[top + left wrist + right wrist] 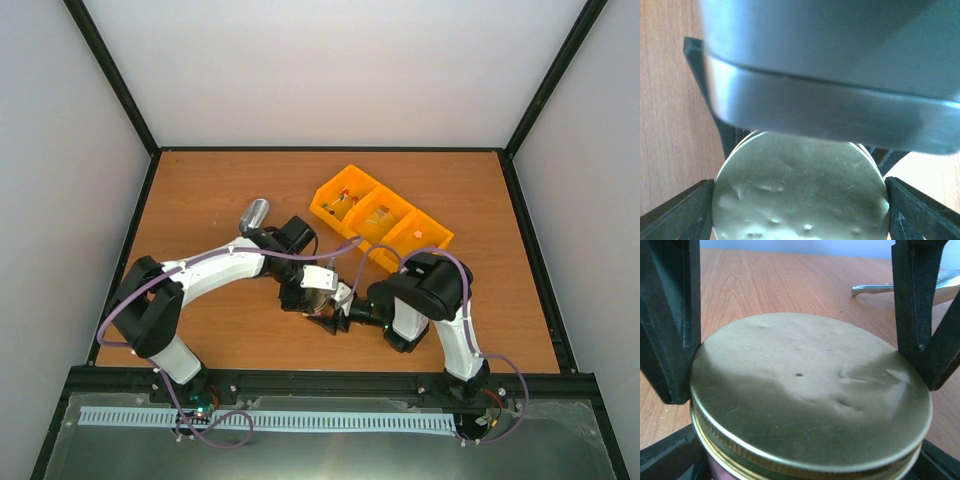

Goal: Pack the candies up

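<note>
A jar with a round gold lid [805, 390] stands between both grippers, near the table's middle front [325, 303]. My right gripper is shut on the jar, one dark finger [685, 212] pressed to each side of it. Over the lid, my left gripper [800, 380] has its fingers [675, 340] against the rim on both sides. Below the lid a pinkish strip of jar wall [715, 474] shows. A few candies [343, 200] lie in the orange bin [352, 176] at the back. The right gripper's grey body fills the top of the left wrist view.
The orange bin has three compartments and sits slanted at the back right of the wooden table. A metal scoop [255, 212] lies at the back left of the jar, and its handle [875, 288] shows behind the lid. Black frame rails edge the table.
</note>
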`<action>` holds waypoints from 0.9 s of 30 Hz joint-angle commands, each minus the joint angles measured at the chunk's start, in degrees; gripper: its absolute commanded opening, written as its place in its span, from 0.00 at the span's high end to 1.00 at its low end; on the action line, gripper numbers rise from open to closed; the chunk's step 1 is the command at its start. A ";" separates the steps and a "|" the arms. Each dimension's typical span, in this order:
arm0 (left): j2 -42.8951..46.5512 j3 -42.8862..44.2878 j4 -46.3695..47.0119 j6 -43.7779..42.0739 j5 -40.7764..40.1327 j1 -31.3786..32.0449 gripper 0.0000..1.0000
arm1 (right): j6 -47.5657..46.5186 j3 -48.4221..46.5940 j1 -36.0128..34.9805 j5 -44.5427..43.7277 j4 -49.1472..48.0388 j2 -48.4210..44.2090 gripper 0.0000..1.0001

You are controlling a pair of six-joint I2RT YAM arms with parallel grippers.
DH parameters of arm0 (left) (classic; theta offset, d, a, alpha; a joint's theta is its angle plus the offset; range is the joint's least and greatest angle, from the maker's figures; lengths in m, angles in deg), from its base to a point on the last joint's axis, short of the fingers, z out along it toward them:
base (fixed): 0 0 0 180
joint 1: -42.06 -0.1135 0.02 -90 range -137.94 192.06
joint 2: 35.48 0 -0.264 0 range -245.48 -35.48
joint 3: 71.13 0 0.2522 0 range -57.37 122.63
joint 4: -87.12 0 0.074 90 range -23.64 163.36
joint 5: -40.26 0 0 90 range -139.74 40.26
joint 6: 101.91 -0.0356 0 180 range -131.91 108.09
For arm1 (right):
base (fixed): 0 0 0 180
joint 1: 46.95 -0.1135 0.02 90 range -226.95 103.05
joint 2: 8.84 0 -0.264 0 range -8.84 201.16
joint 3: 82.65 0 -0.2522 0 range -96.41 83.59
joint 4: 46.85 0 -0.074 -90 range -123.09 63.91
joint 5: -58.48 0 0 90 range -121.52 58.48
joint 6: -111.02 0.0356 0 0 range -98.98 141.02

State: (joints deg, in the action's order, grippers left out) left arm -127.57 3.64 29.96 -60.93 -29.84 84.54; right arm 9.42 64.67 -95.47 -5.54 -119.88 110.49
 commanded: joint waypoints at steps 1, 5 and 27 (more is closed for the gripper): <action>-1.48 -1.06 -6.57 -11.54 -2.59 1.91 0.79 | -4.02 1.28 -0.97 8.10 -9.02 -1.45 0.48; -0.55 -2.32 -6.00 -13.53 -5.32 2.79 0.80 | -3.90 1.43 -0.72 8.66 -9.02 -1.39 0.48; -2.38 -0.87 8.83 22.36 -12.47 2.08 0.81 | -0.98 -0.22 -0.88 -4.36 -9.05 0.25 0.18</action>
State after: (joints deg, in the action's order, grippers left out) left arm -127.38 2.48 36.94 -46.20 -37.14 87.25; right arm 9.22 64.73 -95.44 -9.63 -119.77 110.33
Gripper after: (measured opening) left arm 0.870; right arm 0.873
